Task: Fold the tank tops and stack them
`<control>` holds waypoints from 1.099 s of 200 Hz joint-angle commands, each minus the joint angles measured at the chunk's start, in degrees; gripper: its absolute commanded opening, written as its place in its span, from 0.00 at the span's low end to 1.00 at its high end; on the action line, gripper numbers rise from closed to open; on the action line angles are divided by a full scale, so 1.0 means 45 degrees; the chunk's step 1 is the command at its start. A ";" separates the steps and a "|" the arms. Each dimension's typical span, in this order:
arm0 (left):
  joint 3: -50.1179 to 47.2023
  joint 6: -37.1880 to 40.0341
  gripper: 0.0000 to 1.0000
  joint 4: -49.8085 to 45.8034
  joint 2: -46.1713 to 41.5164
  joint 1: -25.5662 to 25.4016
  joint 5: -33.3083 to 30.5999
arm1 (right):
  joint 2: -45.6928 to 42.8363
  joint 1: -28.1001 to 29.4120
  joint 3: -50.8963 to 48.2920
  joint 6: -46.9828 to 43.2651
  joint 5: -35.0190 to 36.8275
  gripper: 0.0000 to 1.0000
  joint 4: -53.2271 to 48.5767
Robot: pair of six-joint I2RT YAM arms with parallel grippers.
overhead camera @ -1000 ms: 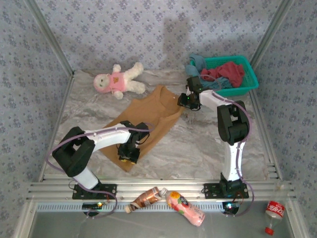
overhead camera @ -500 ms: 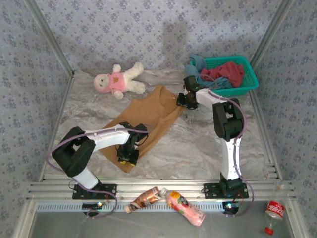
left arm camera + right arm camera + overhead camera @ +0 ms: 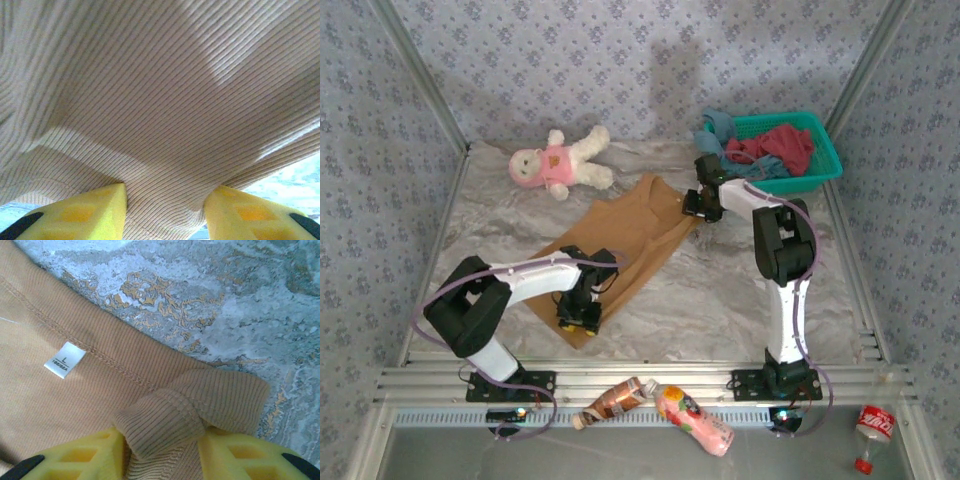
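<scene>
Cloth: ribbed tan top (image 3: 630,225); left fingers (image 3: 80,212) open at hem; right fingers (image 3: 240,455) open at bunched strap

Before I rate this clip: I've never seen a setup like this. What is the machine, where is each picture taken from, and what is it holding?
The machine is two robot arms bolted at the near edge of a table, each ending in a two-finger gripper. The wide picture comes from a fixed camera above and behind them. The two close-ups come from cameras on the wrists, with their own yellow fingers at the bottom. On the table lie a tan-brown tank top, a plush doll and a teal basket holding a dark red top and a dusty blue top. The left gripper is open at the tan-brown tank top's near end, and the right gripper is open at its far end.
</scene>
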 commanded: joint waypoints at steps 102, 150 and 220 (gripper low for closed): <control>0.2499 0.0859 0.51 -0.0076 0.0544 0.1661 0.0011 | -0.1321 0.0417 -0.0174 0.0482 -0.1150 0.39 0.0536; 0.1495 0.1107 0.51 0.0431 0.0755 0.2150 -0.0324 | -0.0348 0.0812 -0.0219 0.0709 -0.1292 0.37 0.0724; 0.0568 0.0712 0.51 0.0802 0.0812 0.1434 0.0414 | -0.0673 0.0423 -0.1904 0.0451 -0.0442 0.36 0.0129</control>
